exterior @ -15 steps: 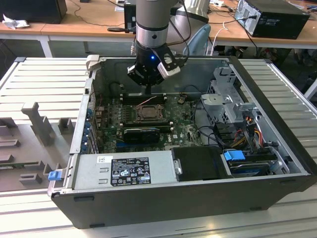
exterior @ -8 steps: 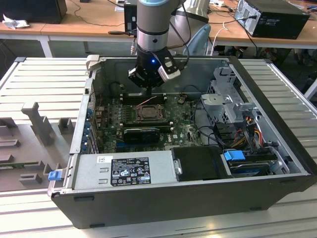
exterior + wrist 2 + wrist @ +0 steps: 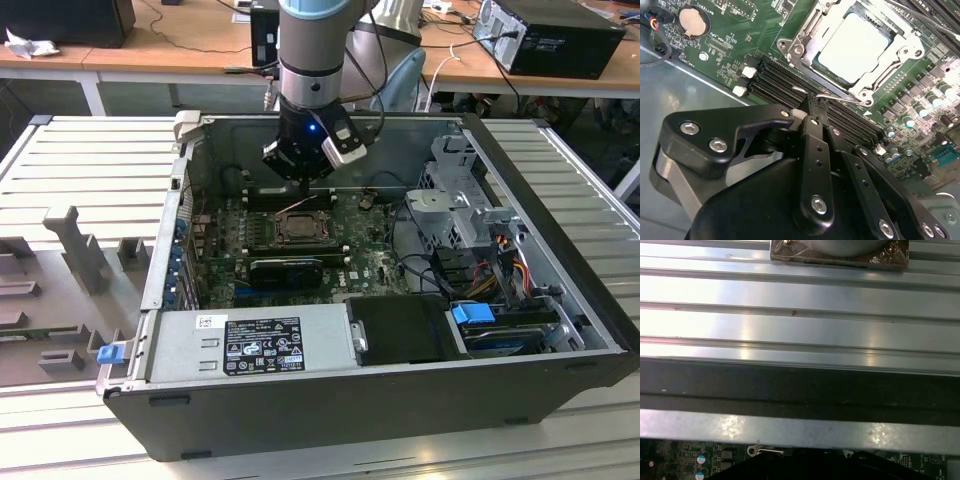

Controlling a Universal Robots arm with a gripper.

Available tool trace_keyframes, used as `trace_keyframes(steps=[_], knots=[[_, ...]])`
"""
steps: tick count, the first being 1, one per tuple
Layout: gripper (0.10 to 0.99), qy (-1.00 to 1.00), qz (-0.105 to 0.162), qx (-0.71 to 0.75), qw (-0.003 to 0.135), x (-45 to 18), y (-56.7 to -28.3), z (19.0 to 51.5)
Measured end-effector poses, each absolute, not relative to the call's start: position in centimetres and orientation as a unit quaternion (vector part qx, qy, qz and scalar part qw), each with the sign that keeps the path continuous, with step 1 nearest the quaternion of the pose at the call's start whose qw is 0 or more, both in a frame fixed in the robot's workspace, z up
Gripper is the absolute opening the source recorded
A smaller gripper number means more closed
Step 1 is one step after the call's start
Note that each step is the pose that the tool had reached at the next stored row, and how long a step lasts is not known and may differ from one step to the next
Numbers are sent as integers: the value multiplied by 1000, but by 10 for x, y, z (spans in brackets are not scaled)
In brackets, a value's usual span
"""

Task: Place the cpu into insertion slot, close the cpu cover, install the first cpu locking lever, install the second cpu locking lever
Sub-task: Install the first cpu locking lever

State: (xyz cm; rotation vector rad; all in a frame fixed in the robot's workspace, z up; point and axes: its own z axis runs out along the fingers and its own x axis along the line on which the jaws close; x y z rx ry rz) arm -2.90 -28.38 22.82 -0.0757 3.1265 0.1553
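Inside the open computer case, the cpu lies in the insertion slot, its pale metal top showing through the window of the cpu cover, which lies flat over it. My gripper hangs just beside the socket's edge, its black fingers shut on the end of a thin wire locking lever that runs along the socket's side. In the exterior view the gripper sits just above the socket, and the lever rises at a slant towards it.
Black memory slots and a coin battery lie beside the socket. The power supply and a drive cage crowd the case. A ribbed metal table surrounds it.
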Motion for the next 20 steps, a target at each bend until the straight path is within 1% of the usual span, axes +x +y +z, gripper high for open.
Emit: trace_keyframes(steps=[9, 20], knots=[[106, 999, 49, -22, 5, -26, -285, 224], [106, 999, 49, -22, 5, -20, -285, 210]])
